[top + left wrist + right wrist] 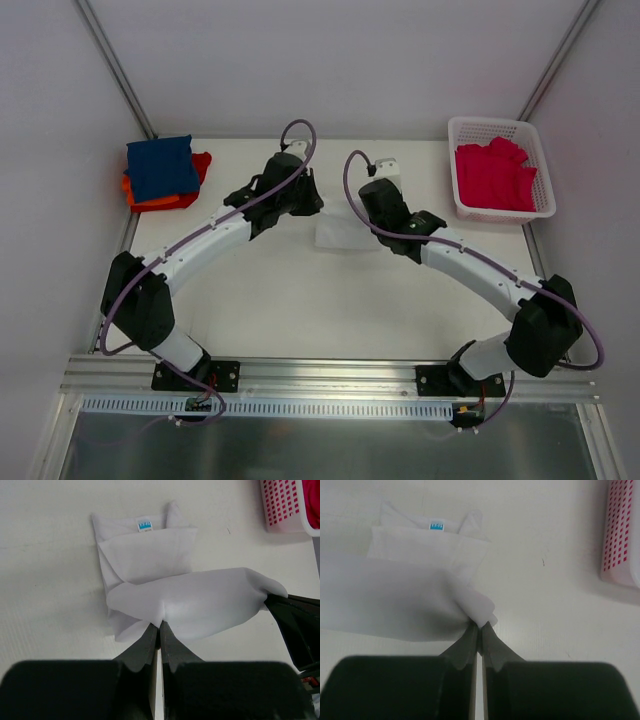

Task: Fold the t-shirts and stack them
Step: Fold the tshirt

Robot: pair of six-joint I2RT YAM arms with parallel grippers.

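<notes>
The white t-shirt point(340, 236) lies partly folded at the table's middle, its blue neck label point(144, 526) at the far end, also seen in the right wrist view point(436, 527). My left gripper point(160, 625) is shut on the shirt's near left edge and my right gripper point(480, 625) is shut on its near right edge. Together they hold a lifted fold point(200, 602) stretched above the lower layers. A navy t-shirt point(160, 168) lies folded on an orange-red one point(195, 170) at the far left. Crimson-pink t-shirts point(493, 175) lie in the basket.
The white lattice basket point(498, 126) stands at the far right corner and shows in the left wrist view point(285, 510) and the right wrist view point(622, 540). Grey walls close in behind and beside the table. The metal rail point(330, 375) runs along the near edge.
</notes>
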